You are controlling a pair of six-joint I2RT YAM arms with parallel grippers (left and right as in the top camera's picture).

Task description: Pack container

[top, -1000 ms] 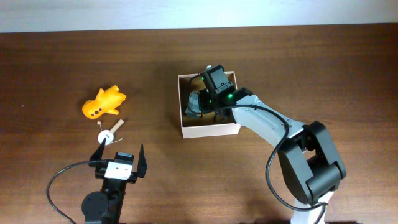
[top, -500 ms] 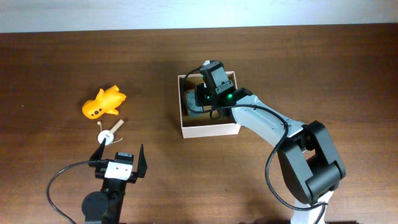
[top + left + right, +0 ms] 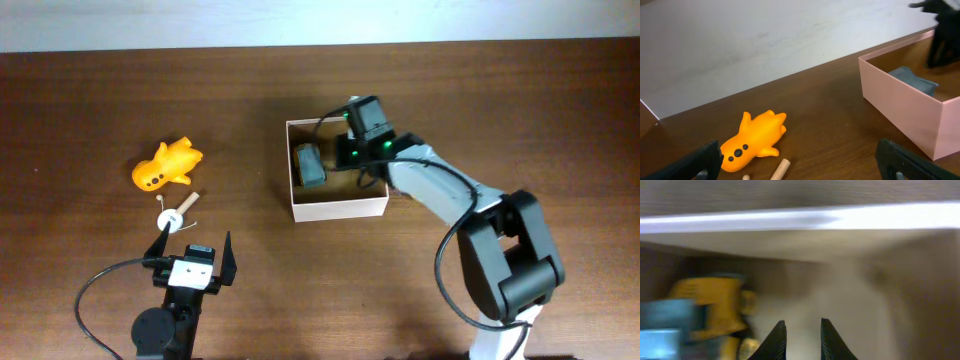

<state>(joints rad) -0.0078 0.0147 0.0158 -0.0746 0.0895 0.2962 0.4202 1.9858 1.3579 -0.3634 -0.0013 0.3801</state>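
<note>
The container (image 3: 337, 206) is a square white-walled box at mid-table, also seen in the left wrist view (image 3: 900, 110). A grey-blue toy (image 3: 310, 165) lies in its left half and shows over the wall (image 3: 912, 80). My right gripper (image 3: 356, 172) reaches into the box's right half. Its fingers stand nearly together with nothing between them (image 3: 802, 322), and a blurred yellow and blue toy (image 3: 715, 305) lies to their left. My left gripper (image 3: 193, 248) rests wide open near the front edge, holding nothing (image 3: 800, 162).
An orange toy (image 3: 167, 166) lies on the table's left side (image 3: 757, 135). A small white rattle drum with a wooden handle (image 3: 178, 214) lies just in front of it (image 3: 779, 170), between the toy and my left gripper. A pale wall bounds the table's far edge.
My right gripper has moved right inside the box, off the grey-blue toy, which now lies uncovered in the left half. The left arm has not moved.
</note>
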